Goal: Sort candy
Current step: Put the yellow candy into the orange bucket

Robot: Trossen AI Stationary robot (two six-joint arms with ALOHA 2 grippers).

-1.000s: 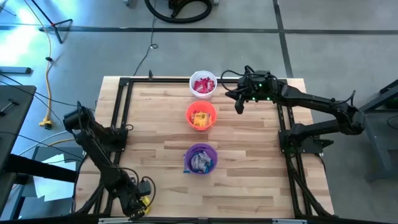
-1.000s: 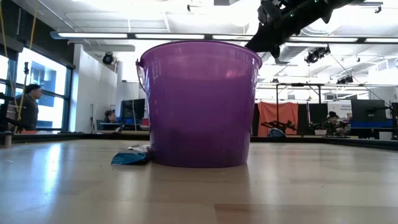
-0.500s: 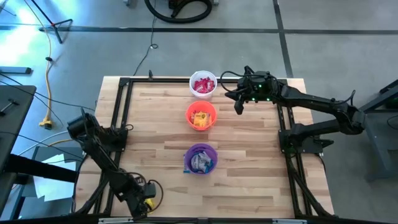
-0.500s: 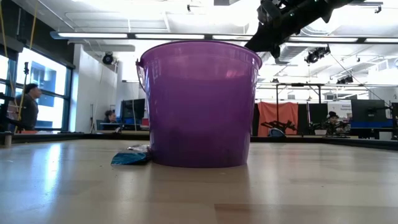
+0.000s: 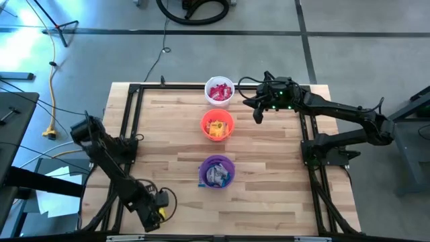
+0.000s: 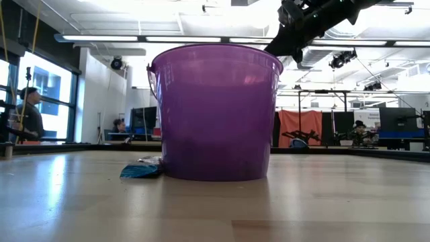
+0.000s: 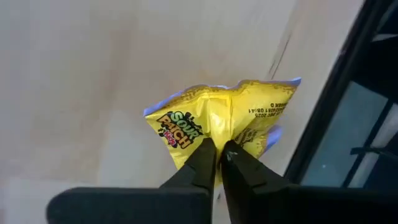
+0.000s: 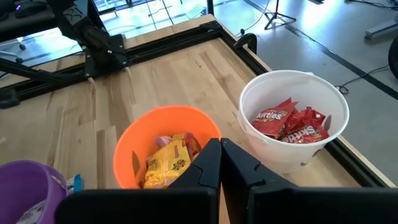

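A yellow candy packet (image 7: 186,118) lies at the table's near left corner, with my left gripper (image 7: 217,155) shut on it; in the high view that gripper (image 5: 159,213) stands by the near edge. Down the table's middle stand a white cup (image 5: 220,91) of red candy, an orange cup (image 5: 217,125) of yellow candy and a purple cup (image 5: 216,171) of blue-white candy. One blue candy (image 6: 140,171) lies on the table against the purple cup's foot. My right gripper (image 5: 258,115) hangs shut and empty, right of the white and orange cups. My left gripper pinches the yellow packet's middle (image 7: 214,127) between its two fingertips, coming from above and pointing down. The wrapper is puckered into a raised fold where the fingers meet it. The packet's edges spread flat toward the wood; I cannot tell whether it is lifted clear.
A black metal frame (image 5: 134,91) runs along the table's left, far and right sides, and its rail (image 7: 336,112) passes close beside the yellow packet. Bare wood (image 5: 269,195) lies around the cups. People and desks show in the room beyond.
My left gripper has shifted a little toward the table's right along the near edge. My right arm and the cups have kept still.
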